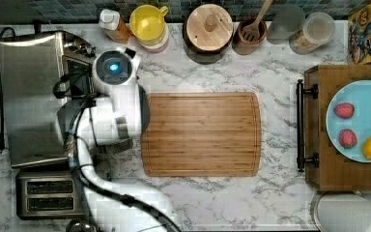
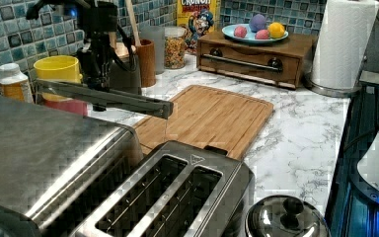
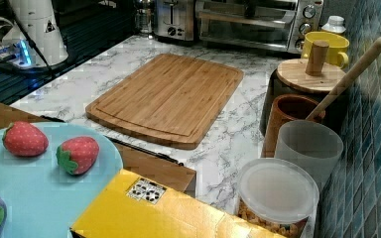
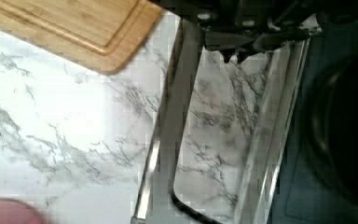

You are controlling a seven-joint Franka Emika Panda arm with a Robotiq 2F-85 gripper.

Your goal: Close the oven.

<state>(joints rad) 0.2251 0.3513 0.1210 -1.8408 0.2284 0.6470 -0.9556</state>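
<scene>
White marble countertop (image 1: pixel 212 203), blue-green mosaic tile backsplash (image 3: pixel 377 148), bright even light

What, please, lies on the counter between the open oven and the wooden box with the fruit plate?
In the top view, the bamboo cutting board lies between the oven and the wooden box, on marble counter.

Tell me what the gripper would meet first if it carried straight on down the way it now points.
Most likely the glass pane of the oven door, which is partly open and tilted right below the gripper in the wrist view, with the marble counter showing through it. How much gap remains is hard to judge.
</scene>
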